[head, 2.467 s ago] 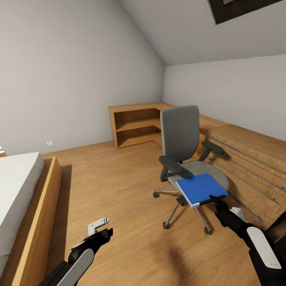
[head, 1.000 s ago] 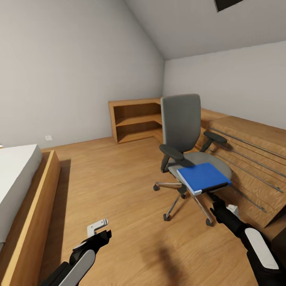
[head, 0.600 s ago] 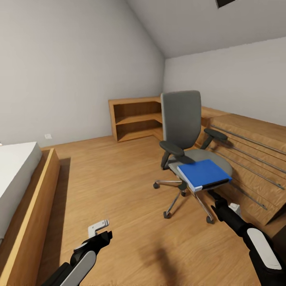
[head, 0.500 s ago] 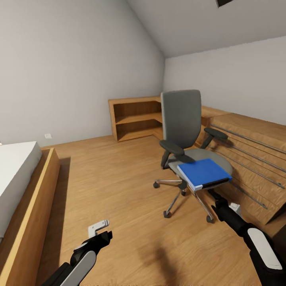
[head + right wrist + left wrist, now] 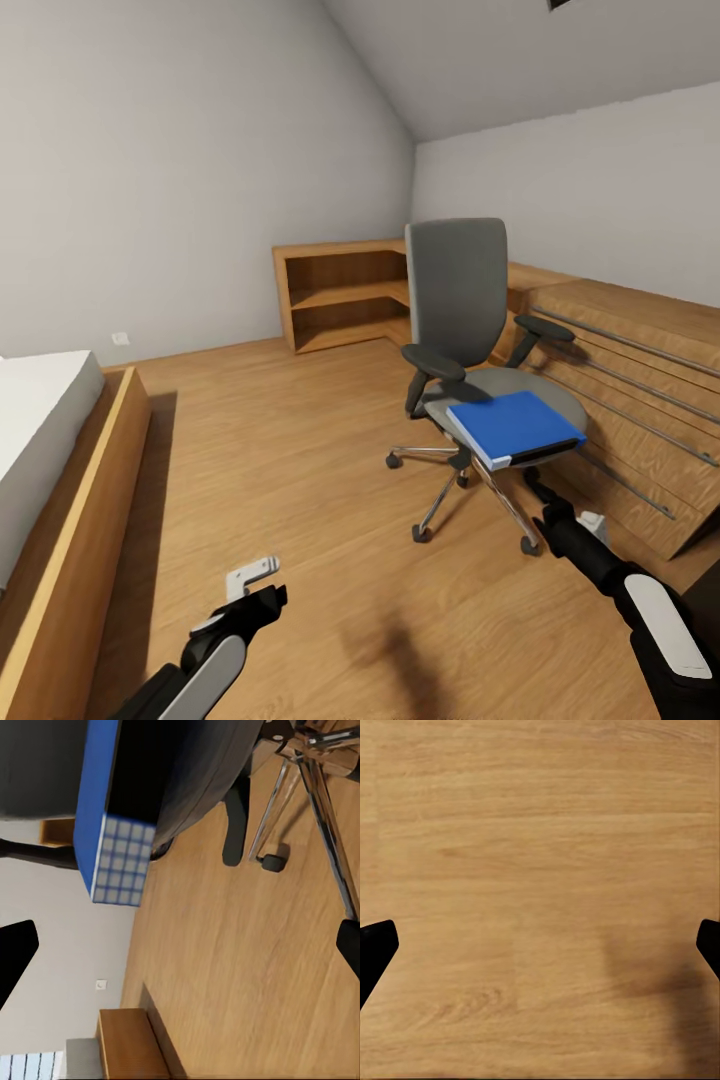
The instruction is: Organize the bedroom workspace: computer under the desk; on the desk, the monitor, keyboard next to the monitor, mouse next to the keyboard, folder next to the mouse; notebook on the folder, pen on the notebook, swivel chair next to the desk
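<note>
The grey swivel chair (image 5: 458, 300) stands on the wooden floor right of centre in the head view, with the blue folder (image 5: 514, 426) lying flat on the front of its seat. My right gripper (image 5: 560, 512) is open, low in front of the chair, below the seat's front edge and apart from the folder. Its wrist view looks up at the folder (image 5: 99, 802), the seat's dark underside and the chrome base (image 5: 319, 765). My left gripper (image 5: 258, 588) hangs open over bare floor (image 5: 540, 870), holding nothing. The desk, computer, monitor, keyboard, mouse, notebook and pen are out of view.
A wooden chest with long bar handles (image 5: 625, 395) runs along the right wall just behind the chair. A low wooden shelf unit (image 5: 340, 300) fills the far corner. A bed with a wooden frame (image 5: 85, 470) lies at the left. Open floor lies between bed and chair.
The whole picture has shifted, so the camera has moved. My right gripper was at the folder's near edge; it now sits lower, under the seat's front. The left arm has barely moved.
</note>
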